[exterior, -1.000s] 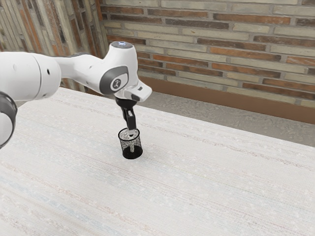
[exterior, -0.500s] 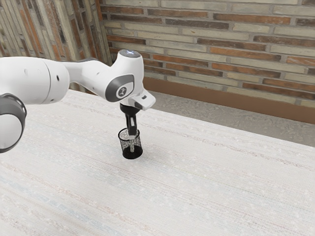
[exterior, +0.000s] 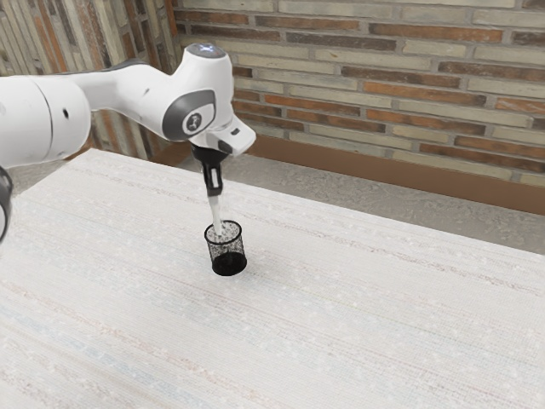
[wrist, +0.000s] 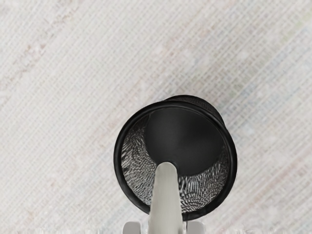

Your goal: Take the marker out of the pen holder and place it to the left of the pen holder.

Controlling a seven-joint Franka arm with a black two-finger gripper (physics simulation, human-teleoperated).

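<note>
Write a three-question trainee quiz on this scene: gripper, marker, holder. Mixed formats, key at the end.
1. Multiple choice. What is the gripper shut on?
A) a spoon
B) the marker
C) nothing

2. True or false: the holder lies tipped over on its side on the table.

3. Fill in: against the black rim of the holder, the marker looks ____ (paler / darker).

Key: 1 B; 2 false, it stands upright; 3 paler.
</note>
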